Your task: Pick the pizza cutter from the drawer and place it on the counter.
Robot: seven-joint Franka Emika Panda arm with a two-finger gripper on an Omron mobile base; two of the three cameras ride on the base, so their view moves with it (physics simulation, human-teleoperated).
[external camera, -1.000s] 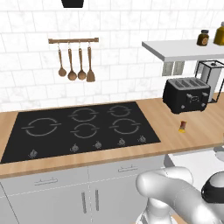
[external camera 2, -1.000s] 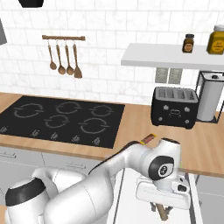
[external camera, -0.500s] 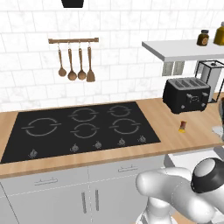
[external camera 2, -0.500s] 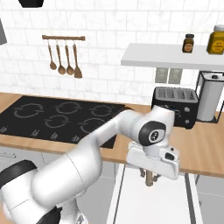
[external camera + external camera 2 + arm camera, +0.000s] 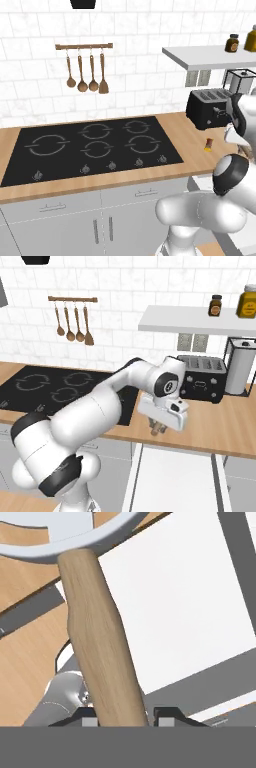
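While the drawer [image 5: 175, 481] stands open and white below, the pizza cutter [image 5: 100, 647] is already out of it.
Its wooden handle is pinched between the fingers of the gripper [image 5: 159, 429], which hangs just above the front edge of the counter [image 5: 220, 426], in front of the black toaster [image 5: 202, 385]. By my reckoning the pick is done; lowering the cutter onto the wood and letting go is what remains.

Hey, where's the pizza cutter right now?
The pizza cutter is clamped by its wooden handle in the gripper, held in the air above the open drawer, at the counter edge in front of the toaster.
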